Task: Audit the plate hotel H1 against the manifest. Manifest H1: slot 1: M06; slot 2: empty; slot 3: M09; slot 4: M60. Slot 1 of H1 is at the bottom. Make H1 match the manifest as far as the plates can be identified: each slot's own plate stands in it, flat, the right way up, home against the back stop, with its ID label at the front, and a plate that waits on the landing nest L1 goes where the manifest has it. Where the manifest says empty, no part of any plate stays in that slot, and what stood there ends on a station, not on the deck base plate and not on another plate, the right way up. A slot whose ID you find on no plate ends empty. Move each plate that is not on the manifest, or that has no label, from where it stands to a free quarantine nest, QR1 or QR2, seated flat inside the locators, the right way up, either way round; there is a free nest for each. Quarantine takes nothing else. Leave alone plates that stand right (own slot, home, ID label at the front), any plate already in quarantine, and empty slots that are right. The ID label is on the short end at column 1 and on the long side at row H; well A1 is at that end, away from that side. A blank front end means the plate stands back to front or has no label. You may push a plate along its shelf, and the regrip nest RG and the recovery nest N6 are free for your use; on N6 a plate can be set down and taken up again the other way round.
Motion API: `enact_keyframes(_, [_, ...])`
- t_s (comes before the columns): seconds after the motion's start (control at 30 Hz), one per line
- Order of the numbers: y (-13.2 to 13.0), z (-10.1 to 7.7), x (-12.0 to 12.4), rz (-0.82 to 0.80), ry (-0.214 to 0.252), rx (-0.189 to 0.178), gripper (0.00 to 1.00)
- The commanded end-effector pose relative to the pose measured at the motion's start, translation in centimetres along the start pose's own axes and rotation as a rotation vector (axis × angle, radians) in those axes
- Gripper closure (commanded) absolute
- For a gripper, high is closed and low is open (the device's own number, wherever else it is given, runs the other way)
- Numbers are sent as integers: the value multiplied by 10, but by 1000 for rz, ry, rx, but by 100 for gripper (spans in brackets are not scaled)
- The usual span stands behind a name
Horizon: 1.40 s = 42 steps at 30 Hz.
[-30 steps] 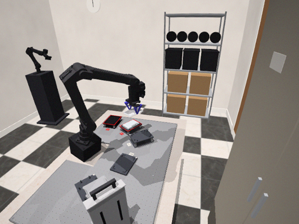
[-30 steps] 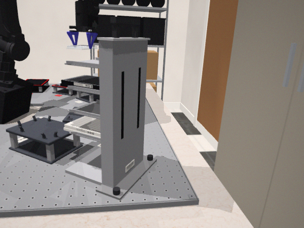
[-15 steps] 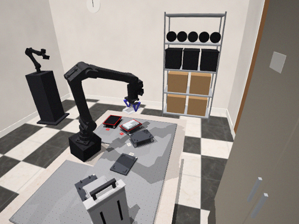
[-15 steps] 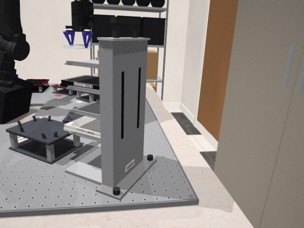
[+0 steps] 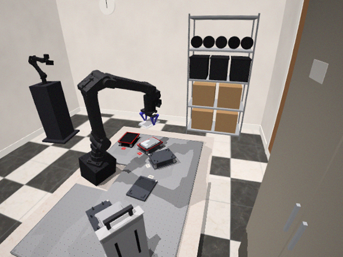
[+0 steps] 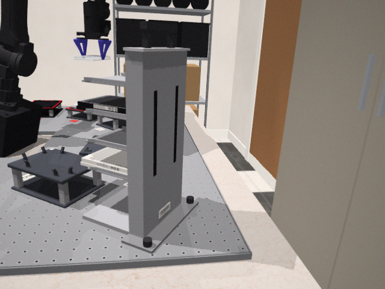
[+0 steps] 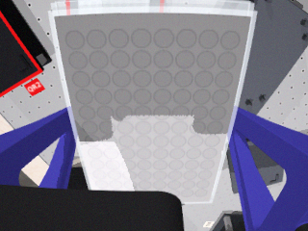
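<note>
My gripper is shut on a clear, see-through well plate and holds it level, high above the far end of the deck. In the wrist view the plate fills the space between the blue fingers; I see no label on it. The exterior view shows the plate in the gripper a little below the level of the top of the hotel H1. The hotel's shelves show a white plate low down and a black plate higher up. The top shelf looks bare.
Two red-framed quarantine nests lie below the gripper: one bare, one with a white plate. A raised dark nest and a flat dark nest stand mid-deck. A bare raised nest stands beside the hotel. The arm's base is to the left.
</note>
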<state>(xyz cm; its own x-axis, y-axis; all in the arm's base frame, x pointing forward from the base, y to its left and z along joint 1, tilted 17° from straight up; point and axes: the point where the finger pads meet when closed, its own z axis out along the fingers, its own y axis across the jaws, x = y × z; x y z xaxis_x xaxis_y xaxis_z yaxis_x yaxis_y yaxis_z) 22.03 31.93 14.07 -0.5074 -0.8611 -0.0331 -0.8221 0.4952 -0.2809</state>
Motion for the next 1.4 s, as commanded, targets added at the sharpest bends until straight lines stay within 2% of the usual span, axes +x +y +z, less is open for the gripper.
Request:
enact_keyframes(0.0, [14, -1, -4, -106, -13, 3, 14])
enact_keyframes(0.23, [38, -2, -2, -268, -17, 3, 14])
enact_keyframes(0.33, [38, -3, -2, -283, -20, 3, 14])
enact_keyframes(0.57, [65, -1, 0, -456, -15, 2, 14])
enact_keyframes(0.8, [89, -1, 2, -441, -14, 0, 14])
enact_keyframes(0.87, [89, -1, 2, -441, -14, 0, 14])
enact_keyframes(0.9, [88, -8, 2, -430, -32, -2, 14])
enact_keyframes(0.97, [99, -2, 2, -441, -16, -2, 14])
enact_keyframes(1.17, [122, -21, -16, -426, -68, -10, 14])
enact_keyframes(1.37, [142, -21, -15, -426, -67, -11, 14])
